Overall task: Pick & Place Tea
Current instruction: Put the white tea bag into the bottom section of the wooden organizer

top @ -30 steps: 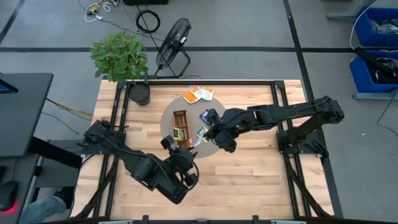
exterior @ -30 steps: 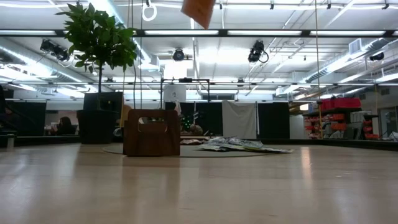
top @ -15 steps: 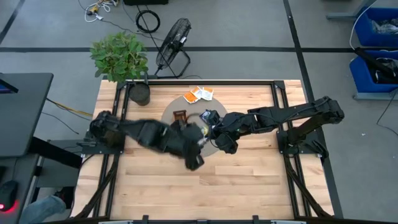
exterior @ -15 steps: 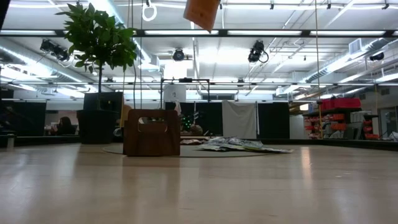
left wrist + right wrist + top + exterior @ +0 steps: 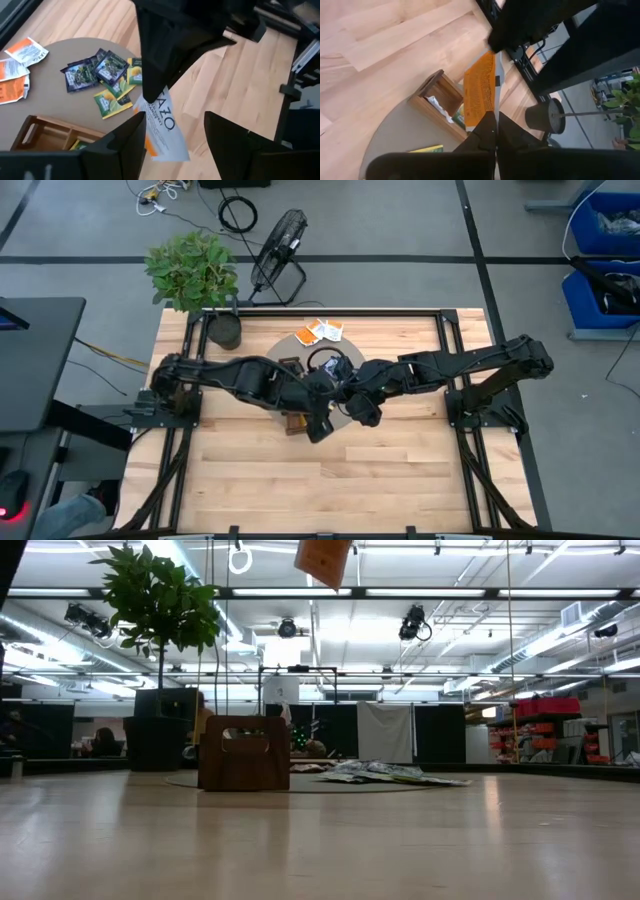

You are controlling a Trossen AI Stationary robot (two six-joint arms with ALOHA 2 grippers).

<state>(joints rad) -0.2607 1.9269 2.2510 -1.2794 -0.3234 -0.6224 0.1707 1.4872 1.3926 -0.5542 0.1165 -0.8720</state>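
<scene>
From above, both dark arms meet over the round grey mat (image 5: 268, 375) in the middle of the tabletop (image 5: 400, 470), and they hide most of what lies on it: the left claw (image 5: 318, 423) and the right claw (image 5: 340, 395) sit close together, their fingers lost against the dark links, with only an end of the wooden tray (image 5: 290, 364) and three orange-and-white sachets (image 5: 318, 332) at the far edge of the mat in clear sight. A potted plant (image 5: 195, 275) stands at the far left corner. The low view looks level across the boards to the tray's end wall (image 5: 244, 753) and a flat scatter of sachets (image 5: 385, 773) beside it; high up, cut off by the frame, hangs one orange sachet (image 5: 322, 560), with no claw visible. The left wrist view shows that held sachet (image 5: 160, 130) pinched at its top by the right claw's dark tip, while the left claw's own fingers (image 5: 127, 145) stand spread to either side without touching it; the blue-black and yellow-green sachets (image 5: 107, 75) lie on the mat beyond. The right wrist view shows its fingers (image 5: 487, 137) closed together on the sachet's lower edge (image 5: 481, 90), above the tray (image 5: 440, 100).
</scene>
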